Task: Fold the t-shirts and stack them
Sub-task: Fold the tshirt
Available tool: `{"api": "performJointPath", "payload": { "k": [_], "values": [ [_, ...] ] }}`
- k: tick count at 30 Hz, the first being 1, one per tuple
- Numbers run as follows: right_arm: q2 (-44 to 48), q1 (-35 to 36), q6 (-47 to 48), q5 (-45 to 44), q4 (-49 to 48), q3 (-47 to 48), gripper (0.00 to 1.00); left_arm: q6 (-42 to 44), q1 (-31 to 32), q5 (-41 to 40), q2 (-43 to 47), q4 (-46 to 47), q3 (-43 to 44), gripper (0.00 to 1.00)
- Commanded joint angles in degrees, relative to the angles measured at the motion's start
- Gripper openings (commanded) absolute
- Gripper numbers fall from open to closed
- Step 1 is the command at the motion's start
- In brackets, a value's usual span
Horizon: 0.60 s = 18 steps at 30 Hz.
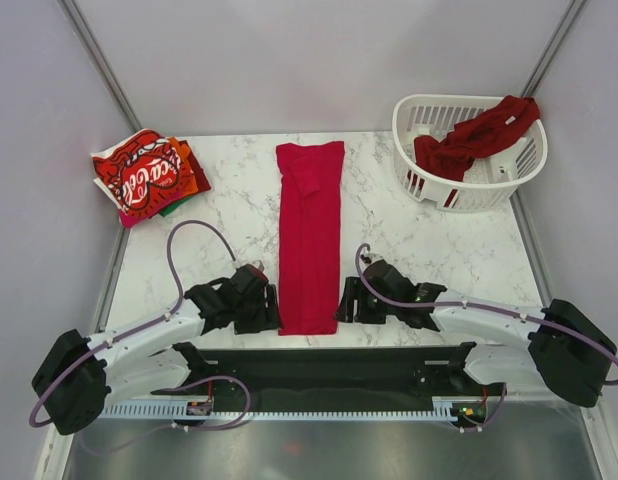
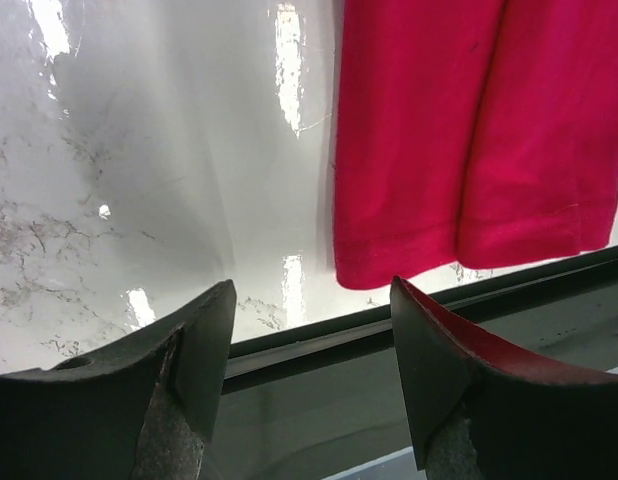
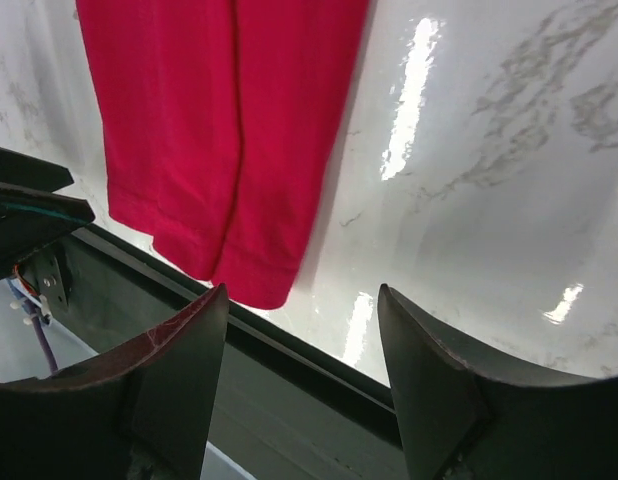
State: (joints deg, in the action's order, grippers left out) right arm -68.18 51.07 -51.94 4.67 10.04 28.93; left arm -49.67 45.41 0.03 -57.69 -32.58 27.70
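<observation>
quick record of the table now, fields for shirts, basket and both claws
bright red tee: folded into a long strip, lying flat in the middle
folded stack: far left, Coca-Cola tee on top
basket: far right, dark red tee draped over its rim
left claw: open, empty, by strip's near left corner
right claw: open, empty, by strip's near right corner

The left arm (image 1: 139,335) and right arm (image 1: 489,316) had white shells, black joints, purple cables, and black elbows at eight and four o'clock
</observation>
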Motion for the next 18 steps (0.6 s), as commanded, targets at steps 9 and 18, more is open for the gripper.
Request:
{"api": "performJointPath", "payload": {
  "k": [9,18],
  "values": [
    [-8.7,2.9,-4.4,2.3,-13.5,-2.2,0.64,-3.1,0.4,-2.1,1.0,4.4,-1.8,0.7],
    [-10.5,3.1,-4.0,3.0,-15.8,-3.7,0.3,-3.2,0.4,-0.3,-1.3,7.1,-1.8,0.69]
  ]
}}
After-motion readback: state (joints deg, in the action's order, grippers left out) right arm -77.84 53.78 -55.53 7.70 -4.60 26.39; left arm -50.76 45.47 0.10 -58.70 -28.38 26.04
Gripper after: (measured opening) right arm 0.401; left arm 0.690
